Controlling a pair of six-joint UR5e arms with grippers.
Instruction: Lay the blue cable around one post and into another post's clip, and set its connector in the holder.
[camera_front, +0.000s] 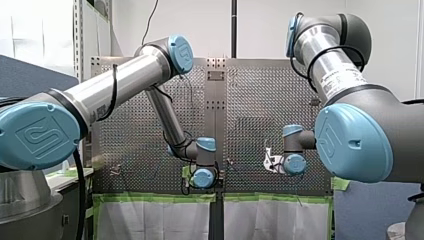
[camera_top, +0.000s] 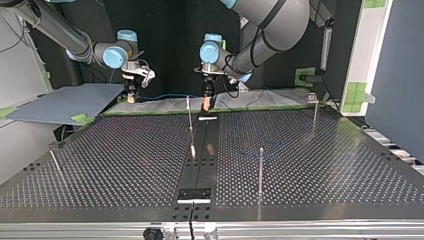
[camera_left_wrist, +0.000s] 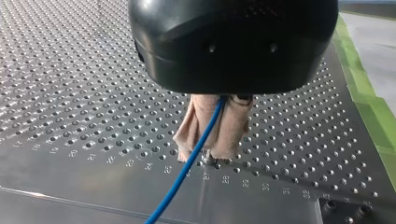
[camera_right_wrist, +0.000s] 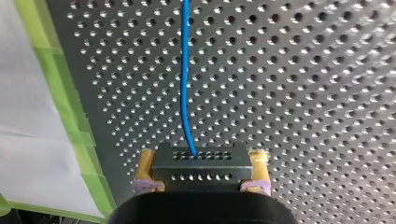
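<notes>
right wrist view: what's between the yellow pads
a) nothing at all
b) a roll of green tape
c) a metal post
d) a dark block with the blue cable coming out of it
d: the dark connector block sits clamped between the yellow pads of my right gripper, and the blue cable runs out of it over the perforated table.

At the top view's far table (camera_top: 100, 150) edge the cable (camera_top: 167, 96) lies between my right gripper (camera_top: 131, 97), left, holding its connector (camera_right_wrist: 201, 161), and my left gripper (camera_top: 206, 105); the holder (camera_top: 195, 194) sits near.
</notes>
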